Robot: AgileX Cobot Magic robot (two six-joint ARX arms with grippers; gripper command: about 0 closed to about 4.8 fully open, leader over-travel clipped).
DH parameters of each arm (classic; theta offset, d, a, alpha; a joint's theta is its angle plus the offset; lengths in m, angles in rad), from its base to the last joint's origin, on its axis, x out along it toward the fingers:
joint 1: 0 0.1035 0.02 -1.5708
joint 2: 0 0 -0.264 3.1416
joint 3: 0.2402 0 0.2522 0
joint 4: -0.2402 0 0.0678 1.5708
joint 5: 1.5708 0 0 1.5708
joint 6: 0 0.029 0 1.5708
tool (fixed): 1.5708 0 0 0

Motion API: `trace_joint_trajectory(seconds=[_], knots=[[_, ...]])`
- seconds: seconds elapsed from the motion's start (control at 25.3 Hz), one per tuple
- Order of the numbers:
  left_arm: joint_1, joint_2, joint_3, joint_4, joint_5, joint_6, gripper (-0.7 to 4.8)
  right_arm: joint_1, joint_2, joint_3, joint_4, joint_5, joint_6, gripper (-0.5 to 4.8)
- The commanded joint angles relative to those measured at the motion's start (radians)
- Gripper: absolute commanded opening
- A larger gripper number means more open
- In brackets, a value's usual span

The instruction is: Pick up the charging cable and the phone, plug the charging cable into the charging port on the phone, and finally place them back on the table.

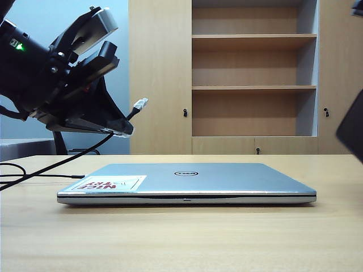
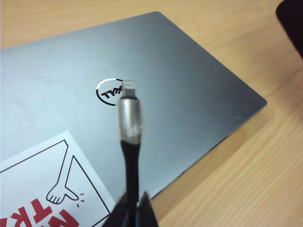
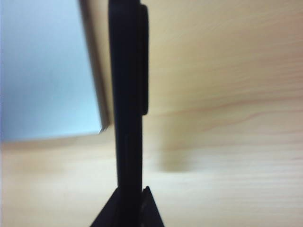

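Laptop (image 1: 187, 182) sits nearest the exterior camera, lid closed, flat on the table (image 1: 181, 238), front edge facing us. White sticker (image 1: 108, 183) with red letters on its near-left lid corner, Dell logo mid-lid.

Cable (image 2: 130, 142): left gripper (image 2: 132, 208) is clamped on it just behind the plug, jaws pinched tight on the black cord. Silver plug (image 2: 129, 86) sticks out past the fingertips, free in the air, over the laptop lid near the logo. In the exterior view the left gripper (image 1: 122, 127) hangs up at left above the table, plug (image 1: 140, 103) pointing up and right, rest of the cord (image 1: 57, 164) dropping down-left to the table and trailing off the left edge.

Phone (image 3: 129, 109): right gripper (image 3: 129, 208) is closed on it, holding it edge-on to the wrist camera, a thin black bar rising from the jaws. It's off the table, over bare wood just beside the laptop's corner (image 3: 47, 71). Frame is blurred; charging port can't be made out. In the exterior view only a dark blurred shape (image 1: 351, 133) shows at the far right edge, can't say which part that is.

Plug and phone are well apart, not mated.

Behind the table: wooden shelf cabinet (image 1: 252, 85).
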Motion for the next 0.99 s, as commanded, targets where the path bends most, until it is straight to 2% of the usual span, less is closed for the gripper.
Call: trace_joint_trajectory(seconds=[0.04,0.12,0.32,0.75,0.87,0.99], knots=[[-0.002,-0.003,0.003,0.006,0.004,0.0,-0.08,0.091,0.011,0.01,-0.002,0.031,-0.006,-0.04],[-0.002,-0.003,0.003,0.005,0.004,0.0,-0.08,0.132,0.027,0.013,-0.03,0.071,-0.006,-0.04],[-0.002,-0.003,0.003,0.006,0.004,0.0,-0.08,0.166,0.119,0.014,-0.129,0.076,-0.006,-0.04],[-0.002,-0.003,0.003,0.006,0.004,0.0,-0.08,0.168,0.199,0.014,-0.139,0.067,-0.006,0.02],[-0.002,-0.003,0.003,0.006,0.004,0.0,-0.08,0.168,0.199,0.014,-0.135,0.064,-0.006,0.77],[-0.002,-0.003,0.003,0.006,0.004,0.0,-0.08,0.168,0.199,0.014,-0.115,0.064,-0.006,0.86]])
